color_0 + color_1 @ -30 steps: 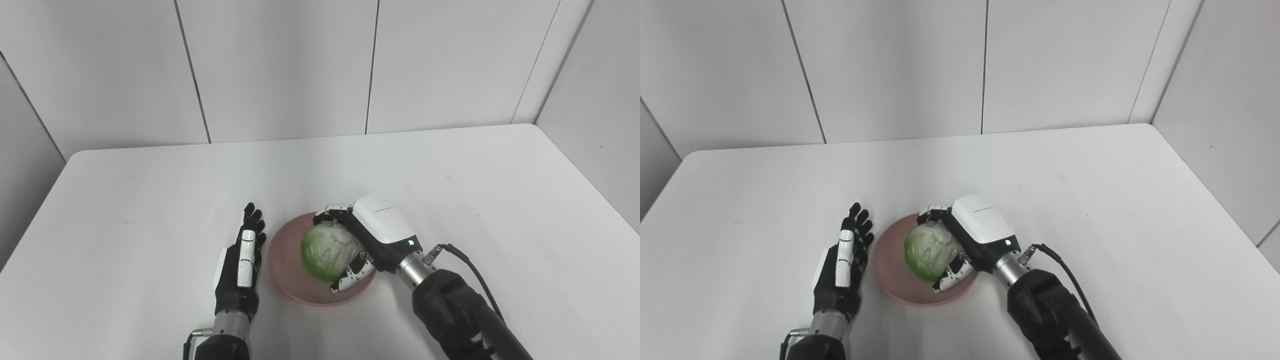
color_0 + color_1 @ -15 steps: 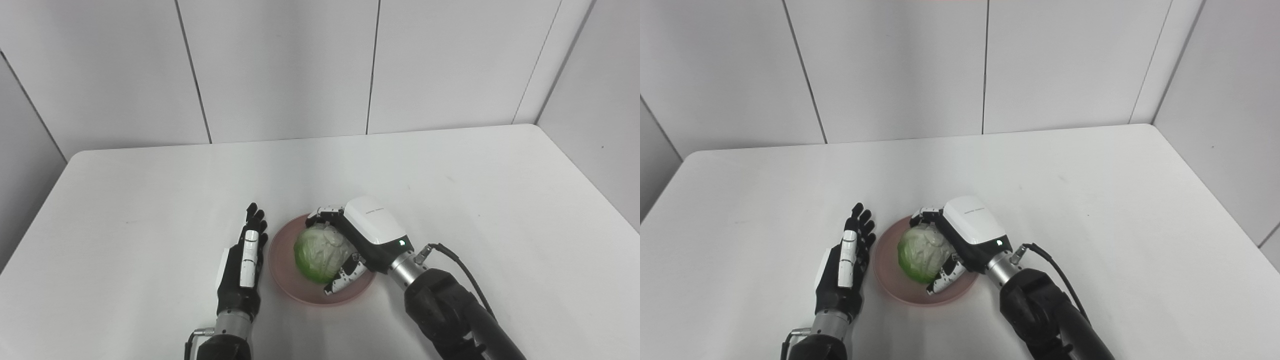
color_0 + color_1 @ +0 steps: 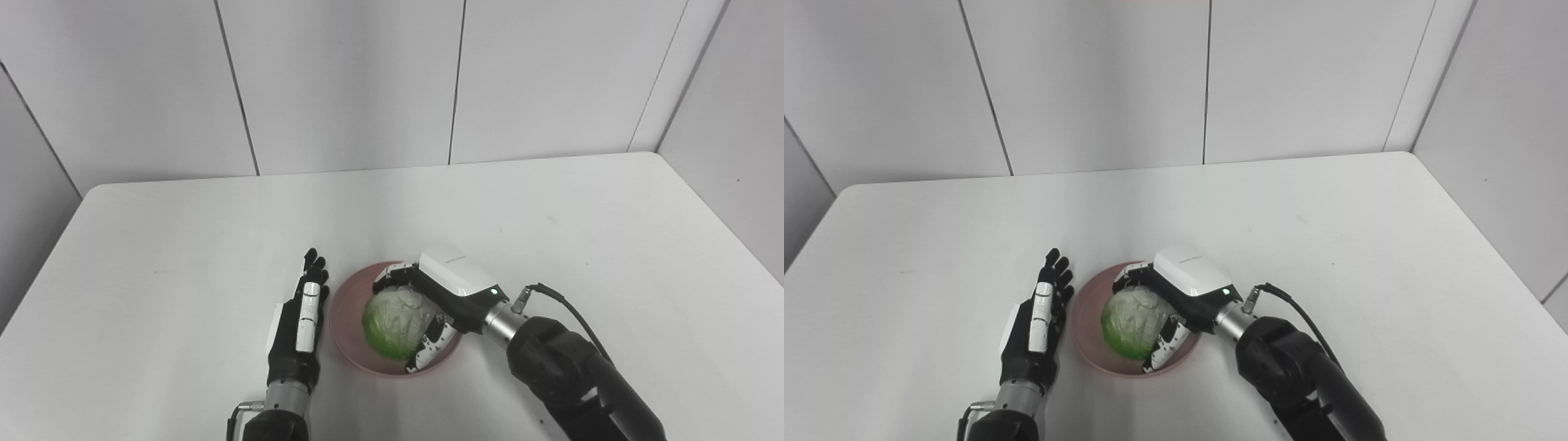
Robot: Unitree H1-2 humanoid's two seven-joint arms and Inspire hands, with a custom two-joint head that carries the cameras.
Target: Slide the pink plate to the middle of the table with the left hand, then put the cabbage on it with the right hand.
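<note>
1. Two hands were at work near the front middle of the white table (image 3: 184,245). Over the last second the right hand (image 3: 450,294) had come lower and a little toward the robot, carrying the cabbage (image 3: 395,321) down with it.
2. The cabbage now sat low in the pink plate (image 3: 346,306), looking as if it rested on the plate's floor, though actual contact could not be confirmed.
3. The right hand was still wrapped around the cabbage, fingers over the far side and thumb at the near side.
4. The left hand (image 3: 298,327) held nothing; its fingers were straight and apart, and it stood just beside the plate's left rim, much where it had been before.
5. By my judgement the plate was already placed and the set-down was nearly finished; letting go and lifting away remained.
6. Nothing else lay on the table. The only likely snag was the round cabbage rolling as the fingers opened.
</note>
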